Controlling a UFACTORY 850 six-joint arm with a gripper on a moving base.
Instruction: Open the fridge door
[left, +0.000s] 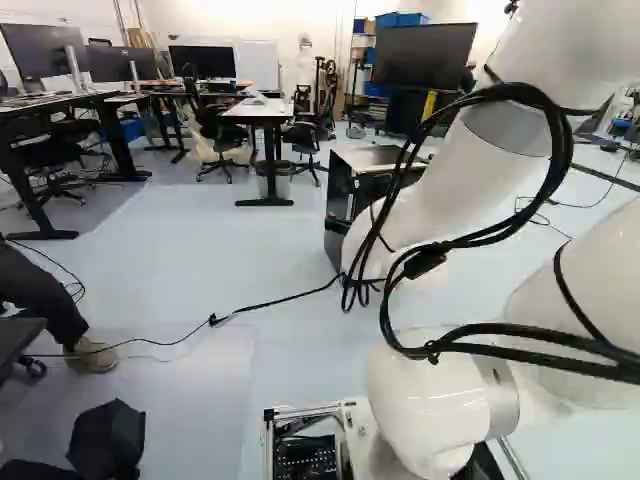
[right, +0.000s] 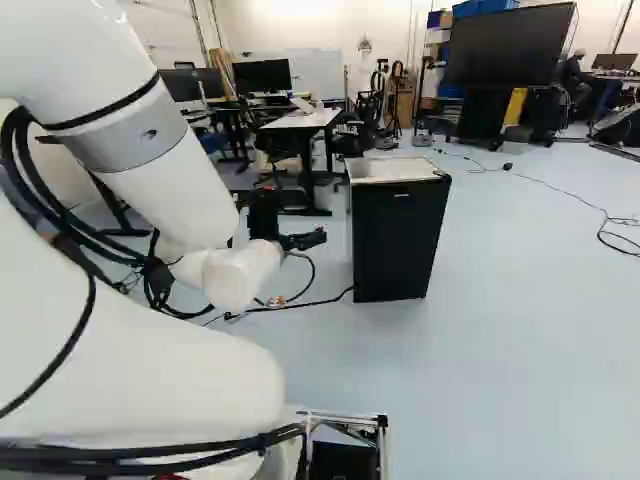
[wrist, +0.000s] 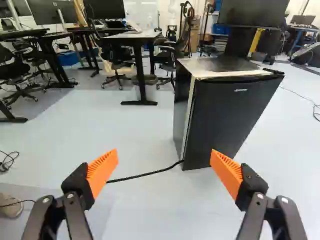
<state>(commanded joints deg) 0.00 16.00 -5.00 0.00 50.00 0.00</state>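
Observation:
In the right base view my gripper (right: 304, 240) reaches out just left of the small black fridge (right: 400, 240). Seen from the wrist, the gripper (wrist: 164, 172) has its fingers spread wide, orange pads (wrist: 102, 172) facing each other with nothing between them. The fridge (wrist: 182, 110) stands upright on the floor ahead, apart from the fingers. Its dark door (wrist: 230, 120) looks closed against the body, a pale strip running down the edge. A hinge piece sits at the far top corner. My arm partly hides the fridge in the left base view.
A black cable (wrist: 145, 174) lies across the floor to the fridge's foot. Behind stand a desk (right: 305, 120), office chairs and a large screen (right: 510, 45). A person's leg and shoe (left: 92, 355) show at the left of the left base view.

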